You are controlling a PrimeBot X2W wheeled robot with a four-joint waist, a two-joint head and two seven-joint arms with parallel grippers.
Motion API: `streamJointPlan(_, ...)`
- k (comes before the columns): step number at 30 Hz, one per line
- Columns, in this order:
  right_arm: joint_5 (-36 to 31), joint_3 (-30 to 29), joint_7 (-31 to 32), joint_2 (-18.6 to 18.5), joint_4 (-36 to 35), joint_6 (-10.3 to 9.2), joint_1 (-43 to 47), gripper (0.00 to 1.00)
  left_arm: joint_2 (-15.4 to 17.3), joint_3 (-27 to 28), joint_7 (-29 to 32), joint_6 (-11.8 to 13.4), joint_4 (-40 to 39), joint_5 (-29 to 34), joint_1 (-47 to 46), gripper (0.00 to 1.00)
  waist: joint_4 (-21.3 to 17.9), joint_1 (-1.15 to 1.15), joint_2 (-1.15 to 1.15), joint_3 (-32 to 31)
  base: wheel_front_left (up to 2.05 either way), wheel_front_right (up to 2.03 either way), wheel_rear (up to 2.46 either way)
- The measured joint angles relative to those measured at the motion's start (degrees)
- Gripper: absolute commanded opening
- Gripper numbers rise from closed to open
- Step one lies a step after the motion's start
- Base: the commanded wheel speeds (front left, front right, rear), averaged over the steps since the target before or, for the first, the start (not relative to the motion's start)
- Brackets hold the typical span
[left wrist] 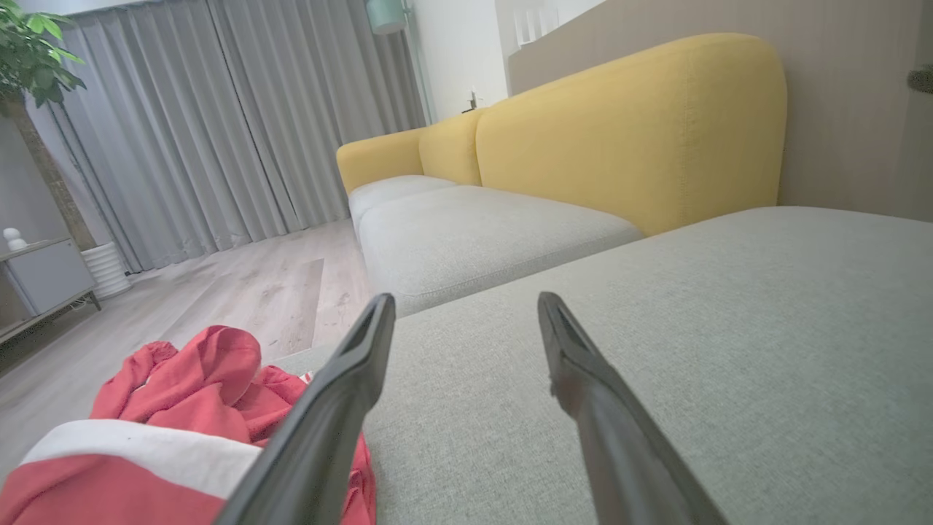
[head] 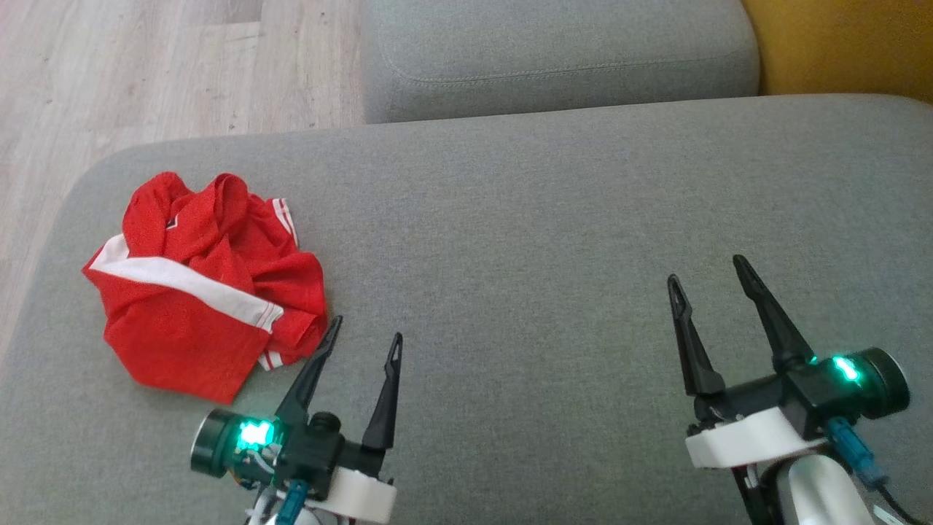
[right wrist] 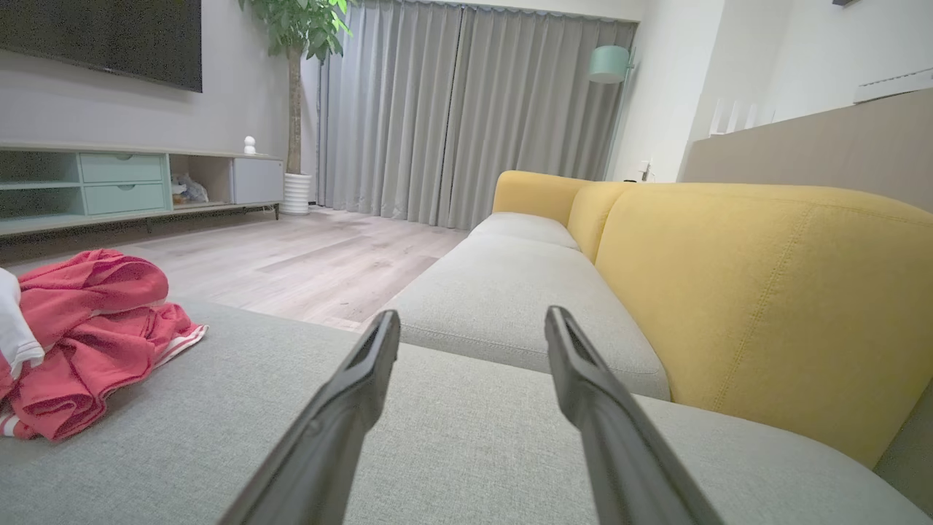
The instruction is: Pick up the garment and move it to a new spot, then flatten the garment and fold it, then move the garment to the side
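head view: a grey seat (head: 554, 240) takes up most of the frame. a second grey cushion (head: 561, 58) lies beyond it, with pale wood floor (head: 146, 73) at the upper left and a strip of yellow back (head: 845, 44) at the upper right. the red garment (head: 200, 284) (white stripe across it) lies crumpled on the seat's left end. the left gripper (head: 367, 327) has its fingers spread, one tip just beside the garment's near edge; whether it touches, i cannot tell. the right gripper (head: 705, 268), likewise spread and holding nothing, is over bare seat well to the right.

left wrist view: the garment sits at the lower left, partly behind one finger. here the room opens up: grey curtains (left wrist: 219, 124), a plant (left wrist: 33, 51), a low cabinet (left wrist: 44, 277).

right wrist view: the garment is at the far left on the seat. this angle adds a dark tv (right wrist: 102, 36) on the wall and a mint lamp (right wrist: 609, 64).
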Motion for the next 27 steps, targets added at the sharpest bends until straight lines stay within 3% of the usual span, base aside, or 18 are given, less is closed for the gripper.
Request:
streamJointPlan(6, 2.78, -0.31, -1.05, -0.01, 0.36, 0.0, 0.47, 1.0, -1.58, 2.47, -1.08, 0.79, -1.3, -3.96, 0.44, 1.0, 0.28, 0.0, 0.0, 0.13, 0.0, 0.0, 0.0)
streamJointPlan(10, 8.84, -1.51, -1.96, -0.01, 2.04, 0.0, 0.58, 1.0, -3.77, 6.2, -1.85, -1.6, -1.88, -6.48, 1.31, 1.0, 0.3, 0.0, 0.0, 0.08, 0.0, 0.0, 0.0)
streamJointPlan(18, 13.03, -0.38, -2.22, -0.09, 7.46, 0.0, 1.72, 1.0, -6.93, 12.14, -2.2, -7.86, 2.5, -10.34, 4.76, 1.0, -0.06, 0.0, 0.0, -0.24, 0.0, 0.0, 0.0)
streamJointPlan(27, 13.67, -0.21, -2.22, -0.09, 9.09, 0.0, 1.58, 1.0, -8.42, 14.75, -2.2, -10.18, 5.81, -11.24, 4.72, 1.0, -0.15, 0.0, 0.0, -0.25, 0.0, 0.0, 0.0)
